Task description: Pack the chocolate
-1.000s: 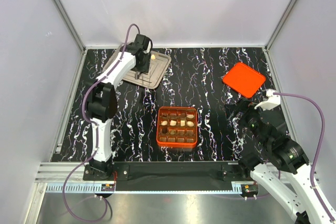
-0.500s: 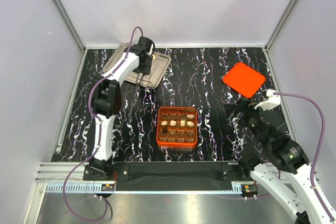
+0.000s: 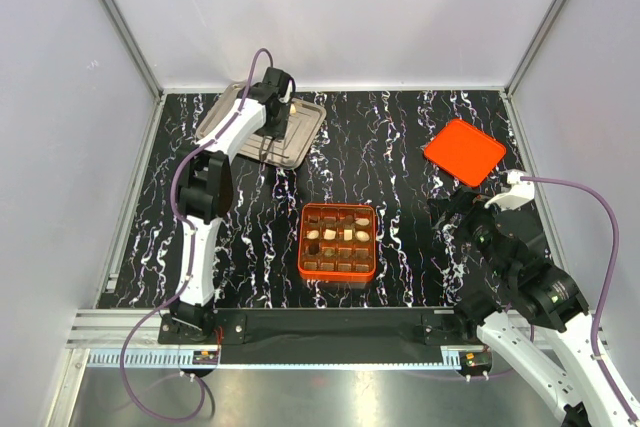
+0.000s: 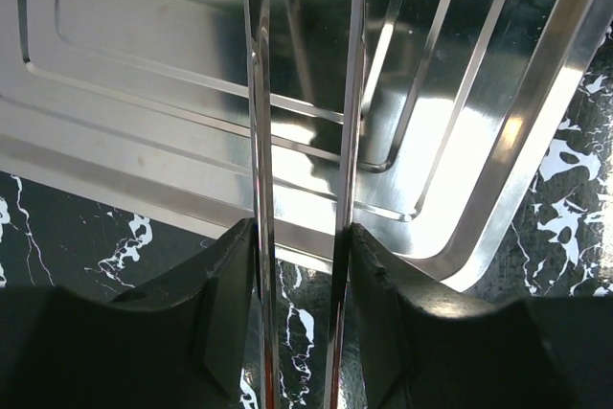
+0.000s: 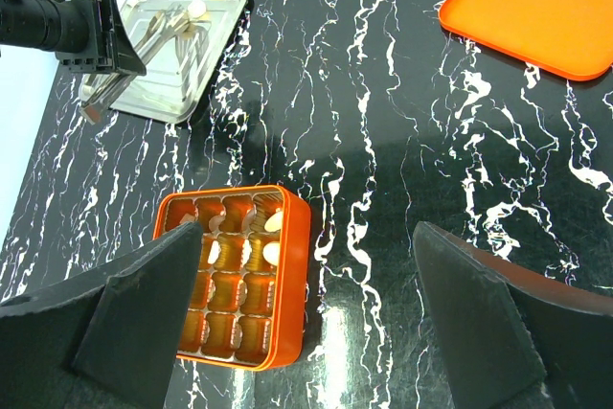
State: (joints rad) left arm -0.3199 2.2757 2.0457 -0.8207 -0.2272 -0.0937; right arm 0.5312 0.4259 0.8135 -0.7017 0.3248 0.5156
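Observation:
My left gripper [image 3: 270,122] [image 4: 302,237] is shut on a pair of metal tongs [image 4: 261,141], whose two blades run between its jaws and reach over the steel tray [image 3: 305,132] [image 4: 144,93] at the far left. One cream chocolate [image 3: 291,107] [image 5: 196,9] lies on that tray. The orange box [image 3: 338,275] [image 5: 292,284] stands mid-table with several cream and brown chocolate pieces [image 3: 362,236] [image 5: 272,253] in its upper cells. My right gripper [image 3: 455,212] [image 5: 305,237] hangs open above the table, right of the box, with nothing between its fingers.
The orange lid [image 3: 464,151] [image 5: 536,7] lies flat at the far right. Grey walls with metal posts enclose the black marbled table [image 3: 400,137] on three sides.
The left arm has shifted slightly to the right over the tray, the tongs still in its grip. The right arm has not moved.

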